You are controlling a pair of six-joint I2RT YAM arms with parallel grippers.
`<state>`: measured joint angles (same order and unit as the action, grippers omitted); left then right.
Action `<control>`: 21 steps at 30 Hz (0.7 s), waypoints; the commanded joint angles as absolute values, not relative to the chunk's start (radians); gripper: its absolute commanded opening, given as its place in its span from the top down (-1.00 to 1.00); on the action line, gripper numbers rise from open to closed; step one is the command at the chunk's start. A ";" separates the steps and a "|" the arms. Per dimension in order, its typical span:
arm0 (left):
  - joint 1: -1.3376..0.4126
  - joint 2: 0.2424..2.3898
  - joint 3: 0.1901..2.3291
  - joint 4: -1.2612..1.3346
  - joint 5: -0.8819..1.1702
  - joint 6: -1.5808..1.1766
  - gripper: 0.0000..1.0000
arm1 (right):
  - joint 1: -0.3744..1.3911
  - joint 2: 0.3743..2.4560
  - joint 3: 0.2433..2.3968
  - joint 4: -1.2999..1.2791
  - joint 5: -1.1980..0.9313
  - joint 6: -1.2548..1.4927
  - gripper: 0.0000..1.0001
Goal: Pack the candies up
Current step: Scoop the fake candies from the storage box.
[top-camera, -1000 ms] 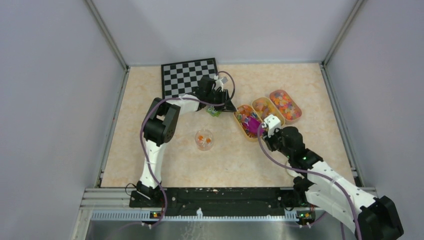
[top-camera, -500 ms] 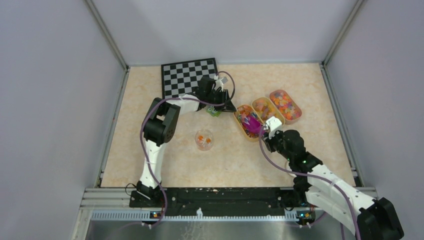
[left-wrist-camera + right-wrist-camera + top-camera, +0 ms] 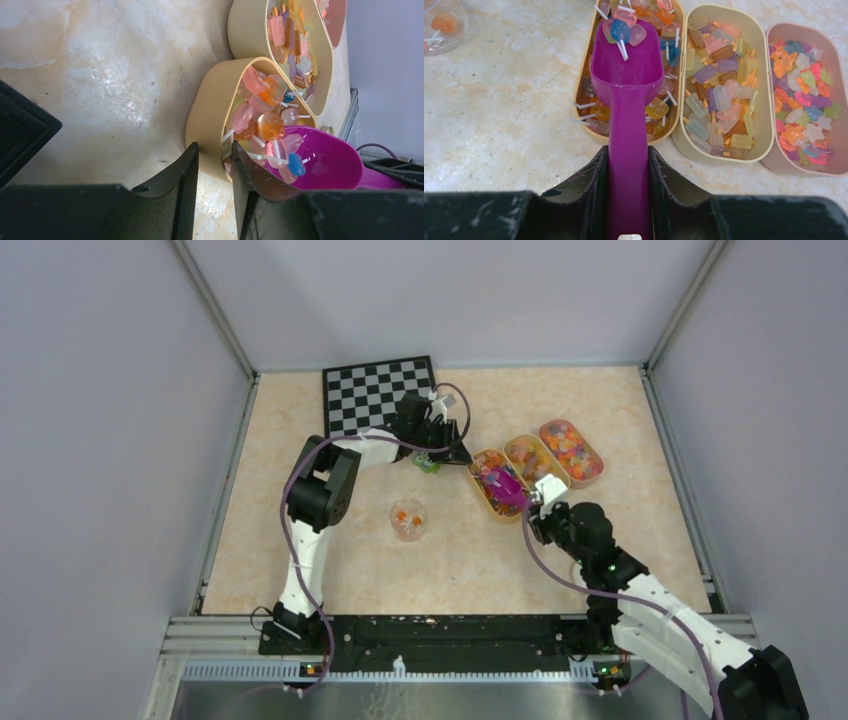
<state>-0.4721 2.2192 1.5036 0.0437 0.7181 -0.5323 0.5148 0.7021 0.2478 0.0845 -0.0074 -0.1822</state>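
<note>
Three oval trays hold the candies. The left tray (image 3: 582,90) holds lollipop-shaped ones, and its rim also shows in the left wrist view (image 3: 207,112). My right gripper (image 3: 629,152) is shut on the handle of the magenta scoop (image 3: 626,65). The scoop's bowl is over the left tray with a few candies (image 3: 620,30) in it. My left gripper (image 3: 215,150) is part open around that tray's near end wall, one finger outside and one inside. In the top view the left gripper (image 3: 447,448) is at the tray's left end and the scoop (image 3: 504,485) is over the tray.
The middle tray (image 3: 680,142) and right tray (image 3: 774,162) sit beside the left one. A small clear cup (image 3: 408,519) with orange candies stands left of the trays. A green block (image 3: 428,464) lies under the left arm. A checkerboard (image 3: 370,390) lies at the back.
My right gripper has risen a little, the scoop staying over the left tray. The left arm has not moved.
</note>
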 commanded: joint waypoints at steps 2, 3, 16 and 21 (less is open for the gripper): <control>-0.478 2.216 1.532 0.056 0.737 -0.523 0.29 | 0.522 0.647 0.239 0.158 -0.004 -0.178 1.00; -0.478 2.217 1.533 0.055 0.737 -0.523 0.29 | 0.522 0.642 0.244 0.146 -0.003 -0.179 1.00; -0.478 2.207 1.528 0.055 0.737 -0.522 0.26 | 0.522 0.548 0.272 0.109 0.004 -0.184 1.00; -0.478 2.201 1.522 0.055 0.737 -0.520 0.22 | 0.522 0.466 0.272 0.126 -0.020 -0.186 1.00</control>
<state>-0.4725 2.2192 1.5036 0.0410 0.7185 -0.5323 0.5148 0.5262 0.2352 0.0654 0.0086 -0.1818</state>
